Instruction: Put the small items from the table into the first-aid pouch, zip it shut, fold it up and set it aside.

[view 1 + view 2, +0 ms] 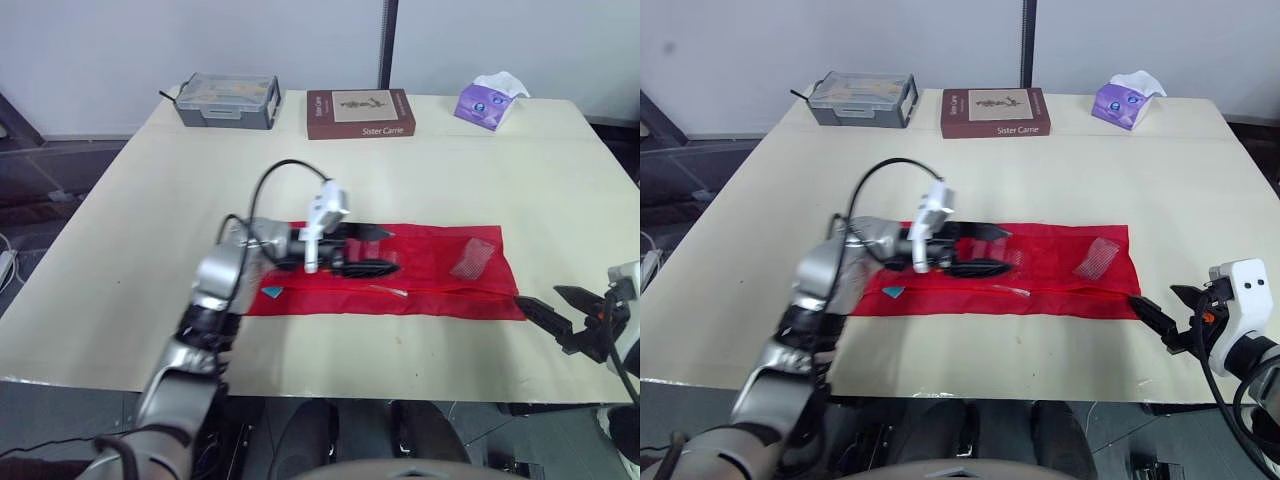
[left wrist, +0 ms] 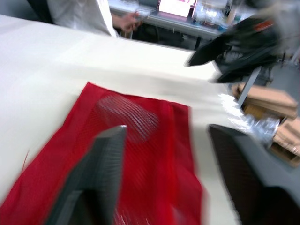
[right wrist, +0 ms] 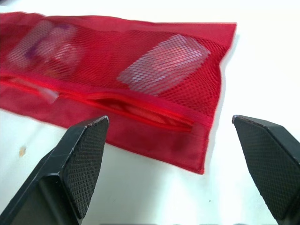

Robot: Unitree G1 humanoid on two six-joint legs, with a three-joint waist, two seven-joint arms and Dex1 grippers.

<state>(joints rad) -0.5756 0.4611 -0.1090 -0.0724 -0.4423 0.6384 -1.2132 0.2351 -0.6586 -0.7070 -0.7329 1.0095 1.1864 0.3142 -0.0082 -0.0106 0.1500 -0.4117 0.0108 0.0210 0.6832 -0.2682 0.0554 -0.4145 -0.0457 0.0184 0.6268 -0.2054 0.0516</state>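
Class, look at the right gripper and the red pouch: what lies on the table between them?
Nothing. In the right wrist view, bare table runs between the open right gripper and the near end of the red pouch.

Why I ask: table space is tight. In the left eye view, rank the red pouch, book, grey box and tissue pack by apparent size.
1. red pouch, clearly largest, though nearest the camera
2. book and grey box: look about alike, unranked
3. tissue pack, smallest
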